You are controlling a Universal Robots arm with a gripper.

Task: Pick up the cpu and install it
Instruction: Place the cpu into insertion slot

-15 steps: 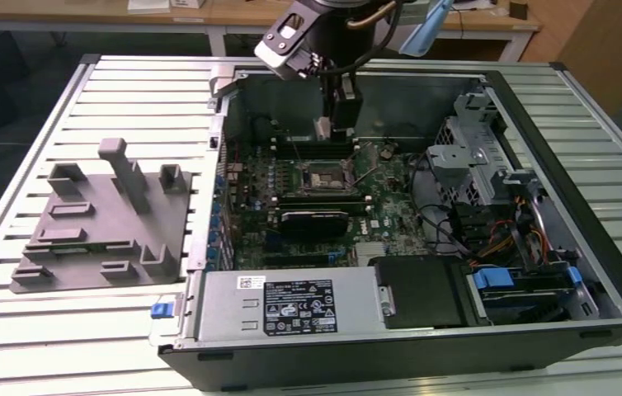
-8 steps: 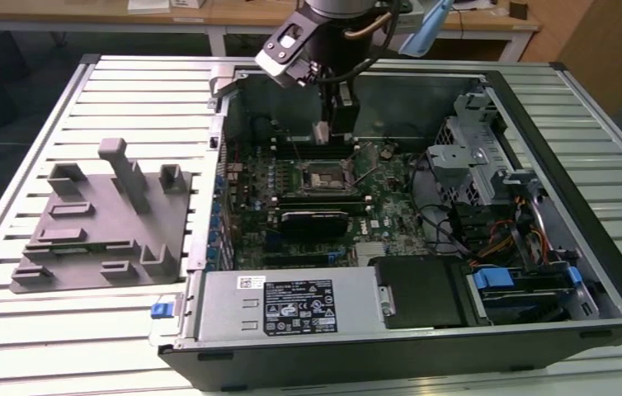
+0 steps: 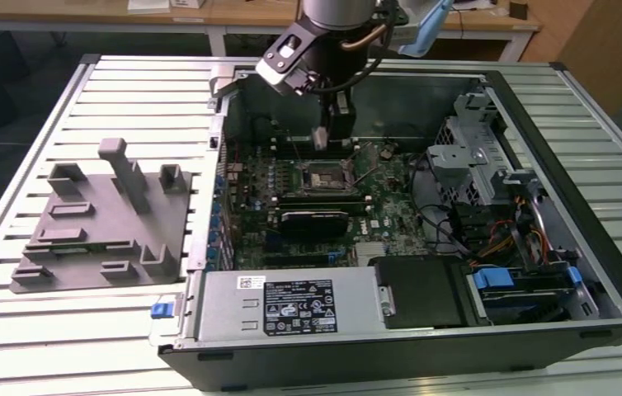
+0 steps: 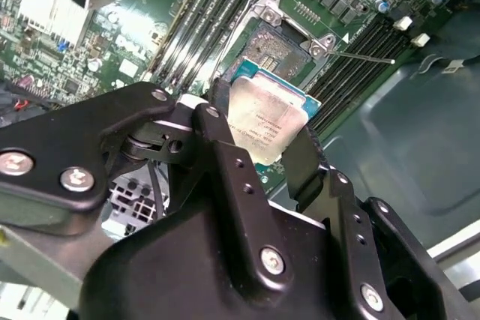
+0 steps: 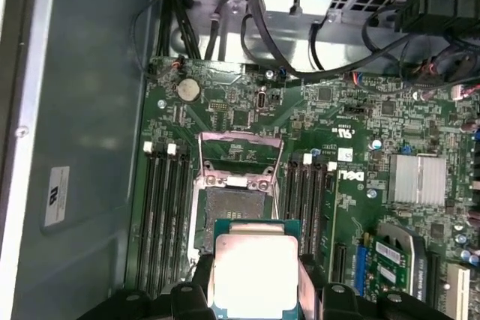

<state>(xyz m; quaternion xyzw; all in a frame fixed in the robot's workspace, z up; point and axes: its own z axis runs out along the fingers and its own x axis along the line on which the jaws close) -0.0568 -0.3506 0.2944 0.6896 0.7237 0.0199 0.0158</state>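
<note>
Slatted metal table (image 3: 25, 115), wooden desks (image 3: 234, 12) behind. Open computer case (image 3: 608, 272) lies on it, grey fixture (image 3: 91, 239) at the exterior view's left. Gripper (image 3: 326, 139) pinches cpu (image 5: 253, 275) by its edges, above the open socket (image 5: 231, 215), not seated.

Gripped cpu (image 5: 253, 275), seemingly above socket (image 5: 229, 211).

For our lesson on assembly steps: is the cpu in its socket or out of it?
Out: the gripper holds the cpu clear of the open, empty socket.
</note>
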